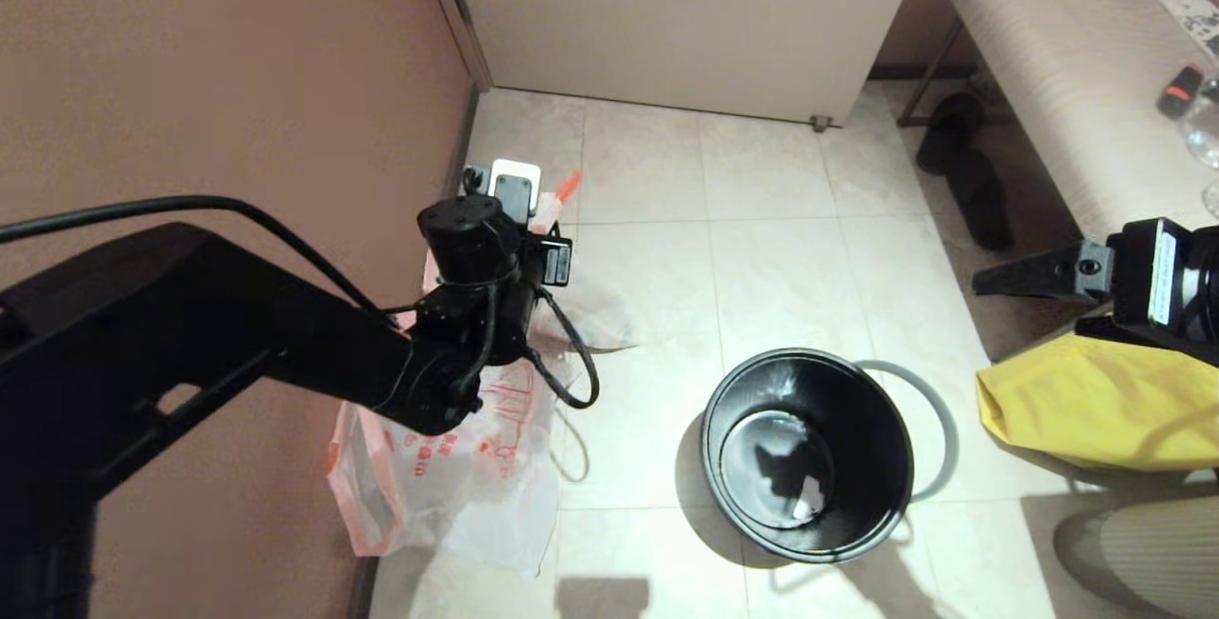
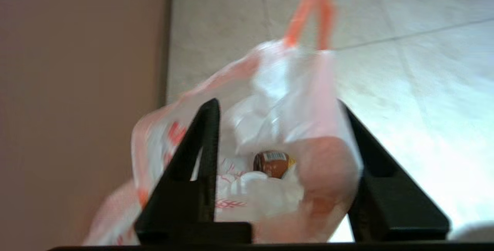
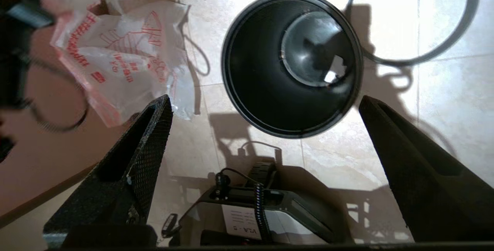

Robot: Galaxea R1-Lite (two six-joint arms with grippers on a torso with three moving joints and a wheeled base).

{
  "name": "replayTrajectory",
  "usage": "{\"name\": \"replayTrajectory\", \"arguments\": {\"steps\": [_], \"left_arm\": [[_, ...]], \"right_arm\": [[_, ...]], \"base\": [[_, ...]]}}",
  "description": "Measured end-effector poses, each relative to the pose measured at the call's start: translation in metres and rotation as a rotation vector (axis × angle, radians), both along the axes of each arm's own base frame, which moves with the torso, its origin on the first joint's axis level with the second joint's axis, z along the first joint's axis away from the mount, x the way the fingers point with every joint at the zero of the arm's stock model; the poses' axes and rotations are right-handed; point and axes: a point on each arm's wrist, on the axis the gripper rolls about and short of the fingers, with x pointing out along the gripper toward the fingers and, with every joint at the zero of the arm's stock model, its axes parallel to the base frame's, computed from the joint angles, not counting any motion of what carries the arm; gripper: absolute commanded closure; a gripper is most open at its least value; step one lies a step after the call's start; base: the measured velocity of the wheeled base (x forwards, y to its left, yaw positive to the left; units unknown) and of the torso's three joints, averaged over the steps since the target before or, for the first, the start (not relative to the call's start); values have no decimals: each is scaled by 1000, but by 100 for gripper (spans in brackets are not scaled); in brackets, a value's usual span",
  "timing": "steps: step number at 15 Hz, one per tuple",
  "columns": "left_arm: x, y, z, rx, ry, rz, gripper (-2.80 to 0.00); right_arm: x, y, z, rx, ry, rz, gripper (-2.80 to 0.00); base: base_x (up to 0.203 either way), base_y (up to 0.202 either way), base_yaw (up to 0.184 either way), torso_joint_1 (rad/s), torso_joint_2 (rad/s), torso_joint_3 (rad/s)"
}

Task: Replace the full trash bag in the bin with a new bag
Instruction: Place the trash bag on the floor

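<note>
bin (image 1: 808, 455) bare — ring (image 1: 938, 429) beside

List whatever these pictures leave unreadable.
- Left wrist view: blur leaves unclear whether the left pincer touches the lumpy translucent white full trash bag.
- Head view: the black left arm hides that pincer and most of that bag.
- Head view: the frame edge cuts off the big yellow bag.
- Right wrist view: the frame edge crops the loose grey ring.
</note>
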Motion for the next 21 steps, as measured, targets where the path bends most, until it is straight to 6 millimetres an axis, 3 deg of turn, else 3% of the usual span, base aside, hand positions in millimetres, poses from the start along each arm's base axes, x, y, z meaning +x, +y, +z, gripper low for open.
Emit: {"name": "replayTrajectory", "arguments": {"steps": [5,6,9,12,17,19,21], "left_arm": [[-65,20,6,-81,60,-24,0],[-78,26,4,-80,74,-20,0],[-107,43,-1,-85,111,-6,0],[-116,53,10,-114,80,3,0],[-98,51,19,-126,53,27,0],[-84,50,34,-141,-1,48,0],[-59,50,62,-158,-81,90,0]], "right_arm": [[-16,-8,-12,3,28,-21,-280],[-21,-10,-15,-4,27,-22,0],[-33,-16,-22,-25,27,-49,0],[-47,-22,-31,-48,30,-81,0],[-64,-31,-45,-149,96,-170,0],[-66,-32,-55,-171,126,-176,0],[-65,-32,-70,-187,157,-175,0]], "base": [[0,0,0,0,0,0],[0,0,0,0,0,0],[0,0,0,0,0,0],[0,0,0,0,0,0],[0,0,0,0,0,0],[0,0,0,0,0,0],[0,0,0,0,0,0]]}}
